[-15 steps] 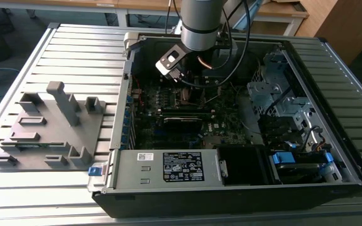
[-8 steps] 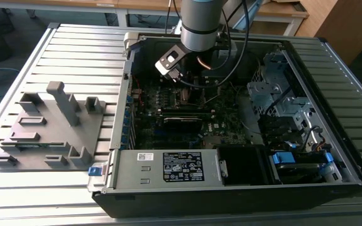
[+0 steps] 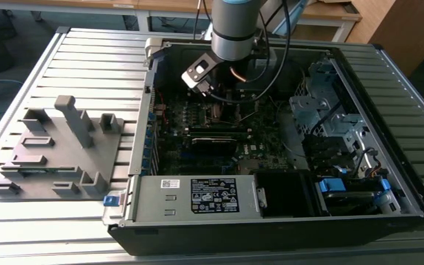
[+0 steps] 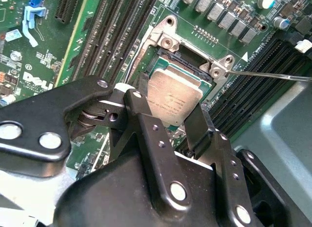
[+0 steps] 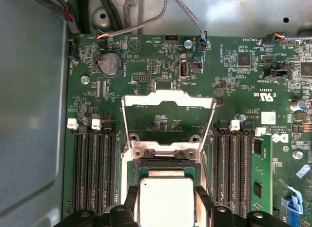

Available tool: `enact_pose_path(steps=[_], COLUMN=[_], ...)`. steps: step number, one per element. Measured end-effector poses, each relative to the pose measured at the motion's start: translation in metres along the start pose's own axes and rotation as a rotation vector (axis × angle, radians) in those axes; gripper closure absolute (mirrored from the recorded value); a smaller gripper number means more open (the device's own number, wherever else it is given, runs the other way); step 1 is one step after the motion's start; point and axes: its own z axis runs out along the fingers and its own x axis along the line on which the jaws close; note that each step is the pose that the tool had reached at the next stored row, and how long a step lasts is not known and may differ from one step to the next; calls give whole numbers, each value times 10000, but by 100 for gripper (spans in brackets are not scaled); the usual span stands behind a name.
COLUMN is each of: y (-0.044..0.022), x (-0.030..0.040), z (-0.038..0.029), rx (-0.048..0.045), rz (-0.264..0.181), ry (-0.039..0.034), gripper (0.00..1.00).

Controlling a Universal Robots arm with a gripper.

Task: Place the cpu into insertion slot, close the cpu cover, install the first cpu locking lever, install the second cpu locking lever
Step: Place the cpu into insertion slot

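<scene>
Fingers [image 4: 197, 125] of the gripper [image 4: 170, 109] are clamped on the cpu [image 4: 173, 93] from two opposite sides, holding it right over the insertion slot [image 5: 165, 164]. The slot's dark edge shows just past the chip. Beyond the slot, the cpu cover [image 5: 168, 96] lies swung open against the green motherboard [image 5: 146, 66].

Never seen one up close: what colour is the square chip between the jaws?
The cpu is dull silver-grey on top; clearest in the second wrist view.

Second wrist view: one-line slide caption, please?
Black jaws hold the flat square silver-grey cpu over the dark metal-rimmed insertion slot in the green motherboard.
</scene>
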Motion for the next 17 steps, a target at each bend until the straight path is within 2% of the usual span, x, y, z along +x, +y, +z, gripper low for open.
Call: enact_pose_path(steps=[7, 17], y=[-5, -9], x=[8, 10], z=[56, 103], rx=[0, 1], rz=[22, 71], ry=[-1, -5], gripper=[46, 46])
